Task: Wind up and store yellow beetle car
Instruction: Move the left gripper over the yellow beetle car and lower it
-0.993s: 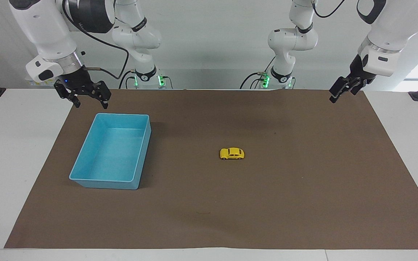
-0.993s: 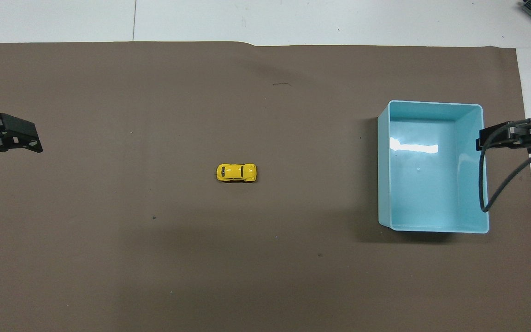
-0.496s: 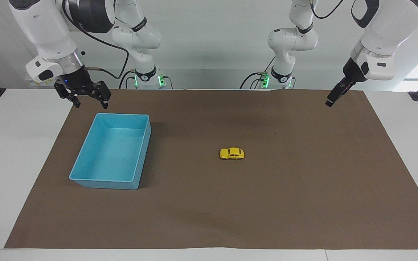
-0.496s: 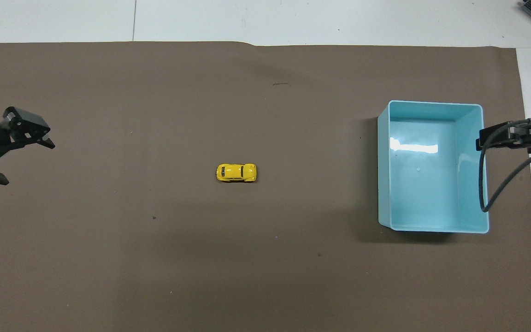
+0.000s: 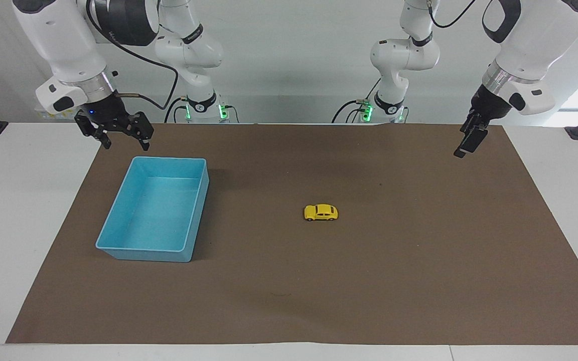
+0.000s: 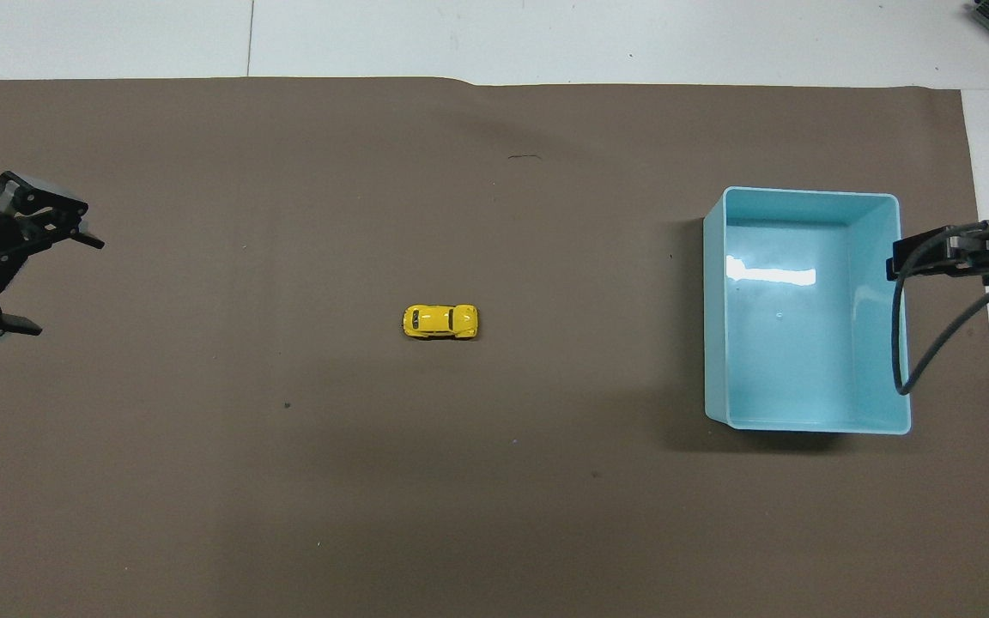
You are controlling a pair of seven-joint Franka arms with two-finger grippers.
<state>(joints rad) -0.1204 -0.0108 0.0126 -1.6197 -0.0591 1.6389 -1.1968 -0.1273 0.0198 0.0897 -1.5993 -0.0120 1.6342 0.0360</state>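
Facing view: the yellow beetle car [image 5: 320, 212] sits on its wheels on the brown mat [image 5: 419, 281], well apart from both pincers; the right pincer [image 5: 124, 144] hangs open and empty high above the blue tray [image 5: 196, 200]'s edge nearest the robots; the left pincer [image 5: 464, 146] hangs over the mat.

Overhead view: the left pincer [image 6: 44, 283] is spread wide, holding nothing; the car [image 6: 440, 321] lies between it and the tray [image 6: 715, 326].

Open brown mat [image 5: 419, 260] all round the yellow beetle car [image 5: 320, 212]; blue tray [image 5: 118, 215] well apart, toward the right arm's end
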